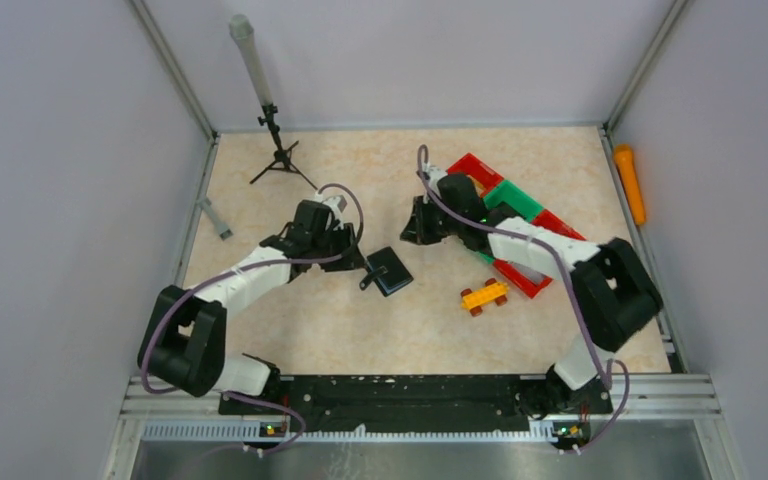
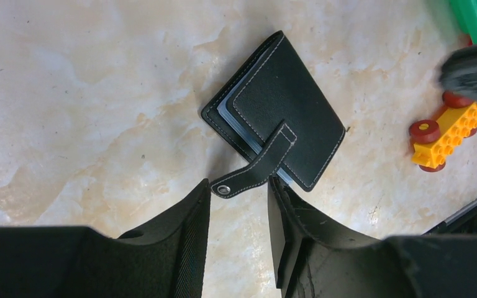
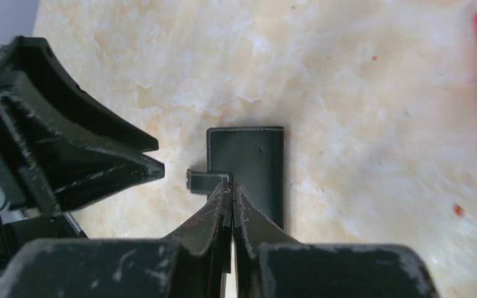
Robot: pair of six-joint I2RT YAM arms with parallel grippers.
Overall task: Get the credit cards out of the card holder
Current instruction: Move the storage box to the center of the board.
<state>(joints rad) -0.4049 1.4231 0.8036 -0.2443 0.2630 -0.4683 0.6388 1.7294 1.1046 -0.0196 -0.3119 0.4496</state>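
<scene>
The black card holder lies closed on the marble-patterned table between both arms. In the left wrist view the card holder has its strap tab unsnapped, and the silver snap lies between my fingertips. Bluish-grey card edges show at its open side. My left gripper is open just short of the holder, around the strap end; it also shows in the top view. My right gripper is shut and empty, its tips in the air behind and to the right of the card holder.
A yellow-orange toy brick car stands right of the holder. Red and green bins lie behind the right arm. A small black tripod stands at the back left, and an orange object lies by the right wall.
</scene>
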